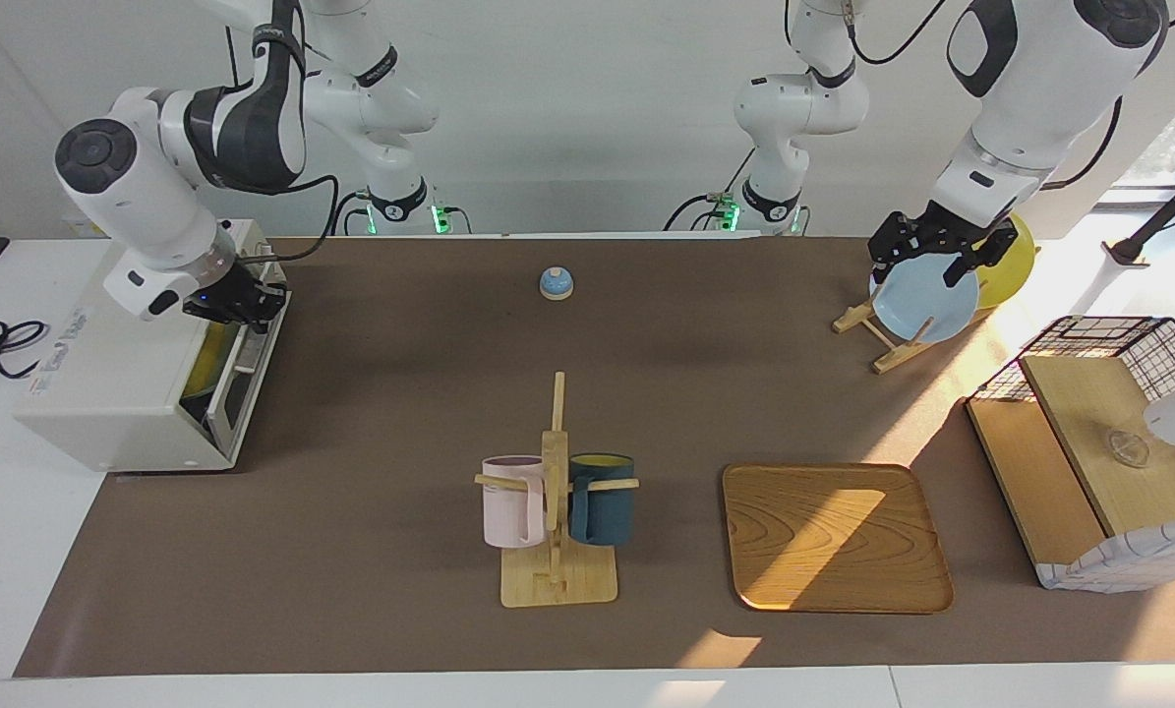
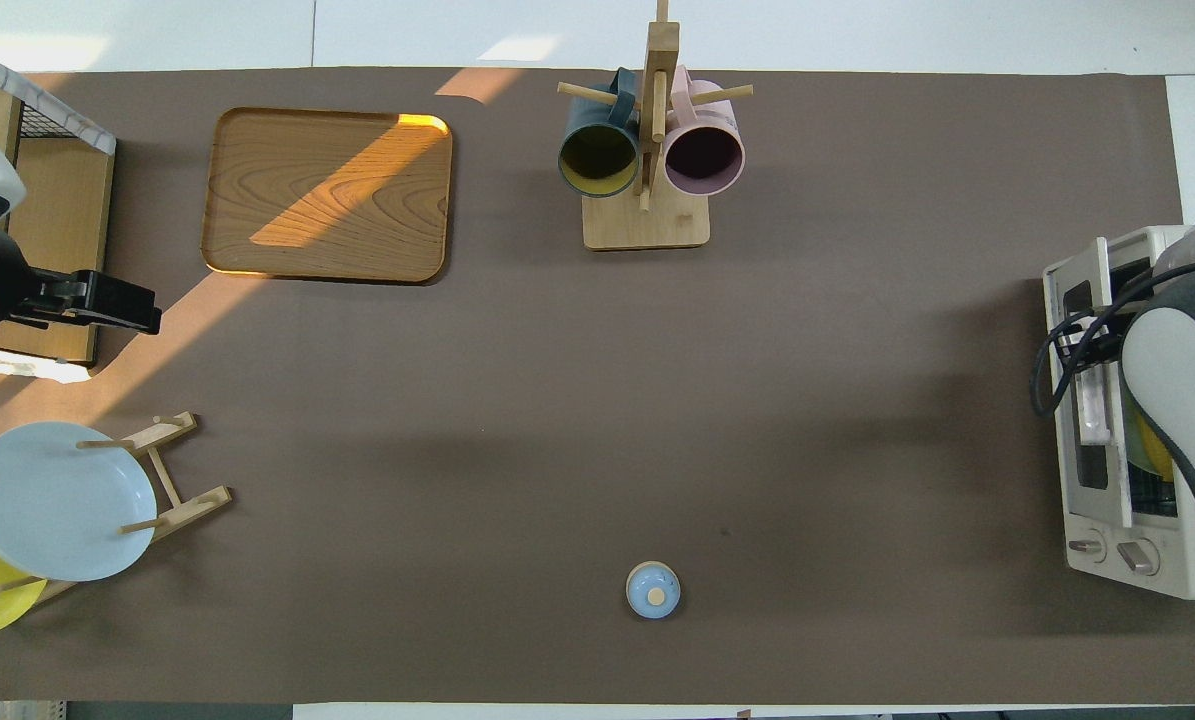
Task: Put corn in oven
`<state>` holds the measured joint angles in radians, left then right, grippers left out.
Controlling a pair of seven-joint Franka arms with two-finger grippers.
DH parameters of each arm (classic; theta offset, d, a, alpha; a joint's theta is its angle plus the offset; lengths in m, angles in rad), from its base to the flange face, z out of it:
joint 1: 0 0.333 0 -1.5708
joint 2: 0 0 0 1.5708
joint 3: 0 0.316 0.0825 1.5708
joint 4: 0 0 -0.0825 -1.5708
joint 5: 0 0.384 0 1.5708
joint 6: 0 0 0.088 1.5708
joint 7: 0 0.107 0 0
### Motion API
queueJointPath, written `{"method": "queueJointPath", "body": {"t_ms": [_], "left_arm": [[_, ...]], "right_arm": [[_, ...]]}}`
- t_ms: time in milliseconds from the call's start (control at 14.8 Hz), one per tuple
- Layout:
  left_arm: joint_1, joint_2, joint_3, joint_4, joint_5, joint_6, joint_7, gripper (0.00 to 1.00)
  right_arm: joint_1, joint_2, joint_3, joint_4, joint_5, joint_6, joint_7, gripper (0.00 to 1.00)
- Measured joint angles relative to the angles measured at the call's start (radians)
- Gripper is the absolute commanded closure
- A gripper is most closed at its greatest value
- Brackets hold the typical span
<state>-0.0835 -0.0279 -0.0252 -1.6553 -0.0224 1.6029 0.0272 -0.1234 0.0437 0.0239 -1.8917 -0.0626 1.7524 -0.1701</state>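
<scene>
The off-white oven (image 1: 115, 383) (image 2: 1137, 560) stands at the right arm's end of the table. Its door (image 1: 248, 374) (image 2: 1087, 400) is swung up and leans slightly ajar. Through the gap shows the yellow corn (image 1: 208, 359) (image 2: 1152, 455), lying inside. My right gripper (image 1: 243, 301) is shut at the door's top edge, and in the overhead view the arm covers it. The left gripper (image 1: 928, 258) (image 2: 122, 306) hangs open beside the basket and waits.
A wooden plate rack (image 1: 882, 339) holds the blue plate and a yellow plate (image 1: 1010, 258). A mug stand (image 1: 556, 551) carries a pink mug and a dark blue one. Near it lie a wooden tray (image 1: 833, 536), a wire-and-wood basket (image 1: 1103, 452) and a small blue bell (image 1: 556, 283).
</scene>
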Motion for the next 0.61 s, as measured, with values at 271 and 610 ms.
{"method": "queueJointPath", "body": {"t_ms": [271,610], "left_arm": [[0.0,0.0,0.0,0.0,0.0,0.0,0.0,0.0],[0.0,0.0,0.0,0.0,0.0,0.0,0.0,0.0]], "right_arm": [[-0.008,-0.007,-0.01,-0.028,-0.038,0.002,-0.028,1.0],[-0.022,-0.023,-0.013,-0.004,-0.113,-0.055,-0.098,0.98]]}}
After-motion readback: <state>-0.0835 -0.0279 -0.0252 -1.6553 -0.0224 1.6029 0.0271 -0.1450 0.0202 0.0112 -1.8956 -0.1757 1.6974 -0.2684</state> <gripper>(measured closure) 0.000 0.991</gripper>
